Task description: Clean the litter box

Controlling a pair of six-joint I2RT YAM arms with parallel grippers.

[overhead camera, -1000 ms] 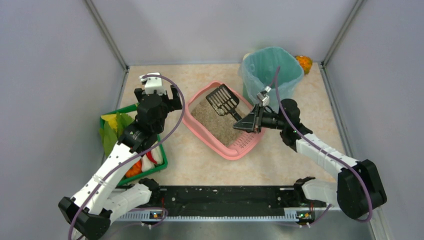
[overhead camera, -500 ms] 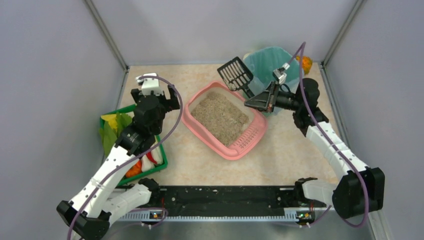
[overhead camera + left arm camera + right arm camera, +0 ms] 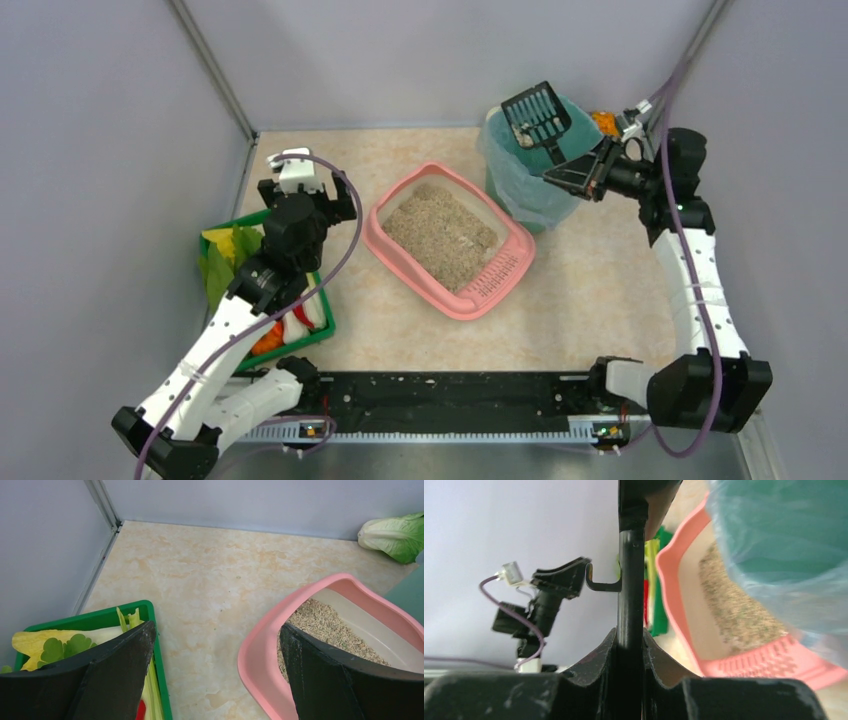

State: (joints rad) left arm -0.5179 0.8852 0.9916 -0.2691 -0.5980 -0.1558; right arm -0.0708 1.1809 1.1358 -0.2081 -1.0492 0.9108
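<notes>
Top camera: high up, behind arms, looks down and forward. Far off. Sees whole table (image 3: 600,300), both arms, walls.

Left wrist camera: on left arm, well above table. Looks out between own two black fingers (image 3: 115,675) toward far left corner.

Right wrist camera: on right arm, rolled on side, right up against scoop handle (image 3: 630,590). Looks across table to left arm (image 3: 546,600).

Shared: all three see litter box (image 3: 455,305) and green tray (image 3: 300,345). Top and right wrist both see teal bin (image 3: 520,190).

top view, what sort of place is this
Likely a robot test booth: plain grey walls box in a beige marbled tabletop holding a shallow pink plastic litter box and a tall teal-lined bin.
</notes>
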